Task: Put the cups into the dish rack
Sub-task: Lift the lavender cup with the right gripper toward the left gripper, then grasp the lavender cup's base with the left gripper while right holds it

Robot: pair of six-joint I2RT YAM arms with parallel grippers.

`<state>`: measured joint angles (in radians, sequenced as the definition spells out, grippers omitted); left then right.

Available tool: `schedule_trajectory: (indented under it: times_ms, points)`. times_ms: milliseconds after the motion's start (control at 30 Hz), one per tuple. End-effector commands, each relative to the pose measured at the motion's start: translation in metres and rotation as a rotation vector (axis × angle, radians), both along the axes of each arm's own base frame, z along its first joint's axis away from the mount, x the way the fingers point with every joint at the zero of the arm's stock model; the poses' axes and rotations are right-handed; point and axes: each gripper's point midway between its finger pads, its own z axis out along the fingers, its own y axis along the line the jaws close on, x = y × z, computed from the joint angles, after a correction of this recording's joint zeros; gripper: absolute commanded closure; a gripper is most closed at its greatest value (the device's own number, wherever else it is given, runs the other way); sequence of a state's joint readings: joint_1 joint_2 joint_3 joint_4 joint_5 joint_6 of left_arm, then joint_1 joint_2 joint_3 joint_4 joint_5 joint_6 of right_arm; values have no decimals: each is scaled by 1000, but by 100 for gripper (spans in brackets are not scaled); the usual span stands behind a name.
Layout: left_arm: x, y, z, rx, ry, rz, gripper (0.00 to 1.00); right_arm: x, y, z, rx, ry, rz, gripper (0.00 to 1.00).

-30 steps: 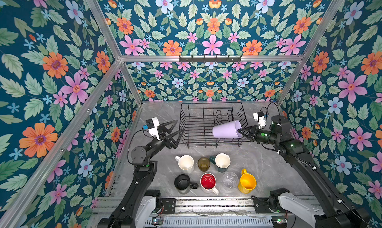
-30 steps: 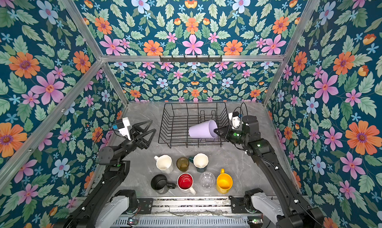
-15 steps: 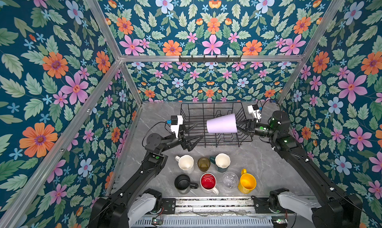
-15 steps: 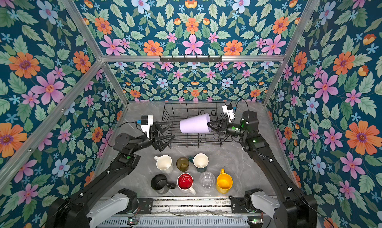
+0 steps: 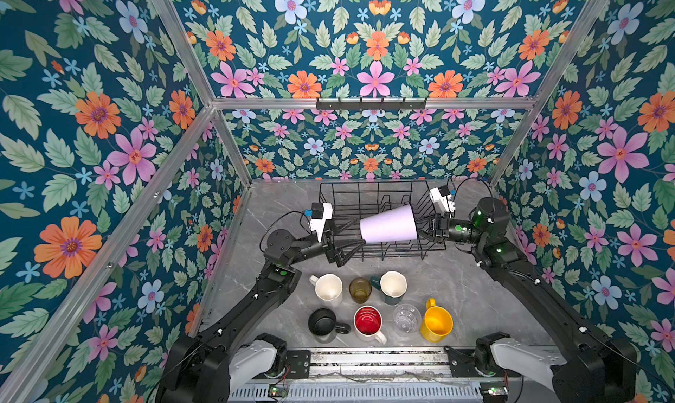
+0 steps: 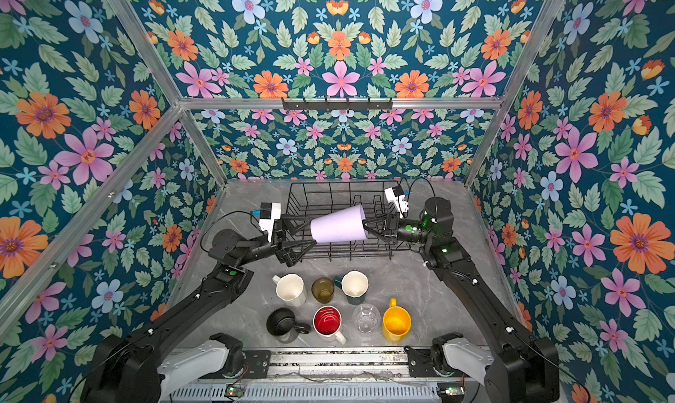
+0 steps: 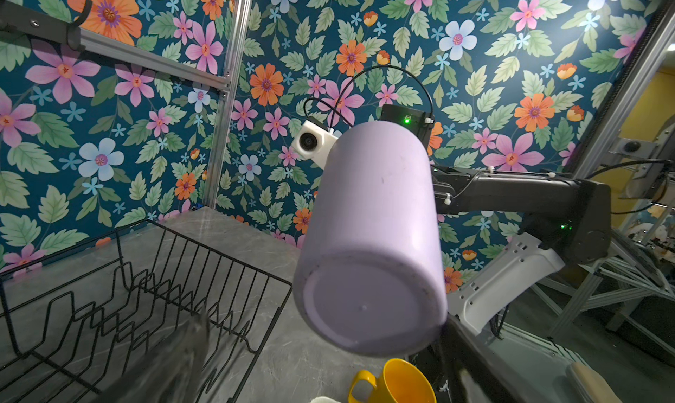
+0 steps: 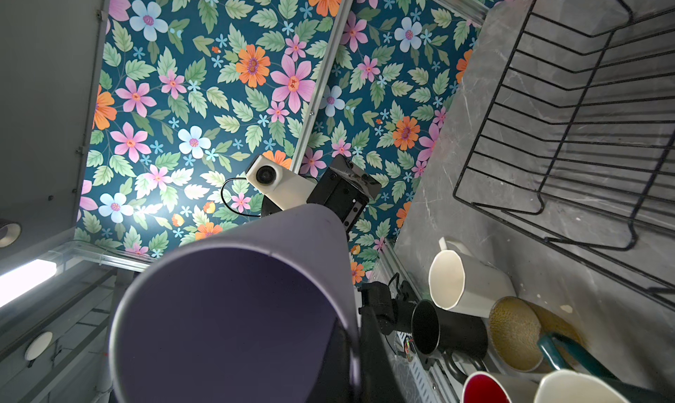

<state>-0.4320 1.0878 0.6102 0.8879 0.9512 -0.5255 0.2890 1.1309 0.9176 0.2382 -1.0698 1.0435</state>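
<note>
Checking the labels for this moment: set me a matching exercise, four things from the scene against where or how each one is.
Things
1. lilac tumbler
2. yellow mug
3. amber glass
4. left gripper

Places or states
A. stands between the cream-white mug and the teal mug
B. jaws open, at the tumbler's base
C. on its side above the dish rack, rim held by the right gripper
D. at the right end of the row nearest the robot

Pairs: 1-C, 2-D, 3-A, 4-B

A robot-lab test booth (staged kitchen look): floral panels (image 5: 376, 54), aluminium frame (image 5: 255, 103), marble-print tabletop (image 5: 475, 291).
</note>
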Motion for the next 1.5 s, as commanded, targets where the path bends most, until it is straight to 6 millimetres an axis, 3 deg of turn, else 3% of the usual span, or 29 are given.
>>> schedule_trajectory:
  times_ms: [0, 800, 1367, 1467]
  points:
    - [-8, 1, 11, -28, -47, -24, 1, -12, 10, 13, 20, -76, 79, 100]
    - [-26, 0, 18, -43, -87, -92, 3, -11, 51, 5, 44, -47, 199, 100]
    - [-32, -1, 21, -50, -108, -124, 14, -8, 62, -2, 46, -13, 229, 100]
    - [-34, -1, 21, -52, -110, -136, 21, -7, 63, -3, 44, -7, 235, 100]
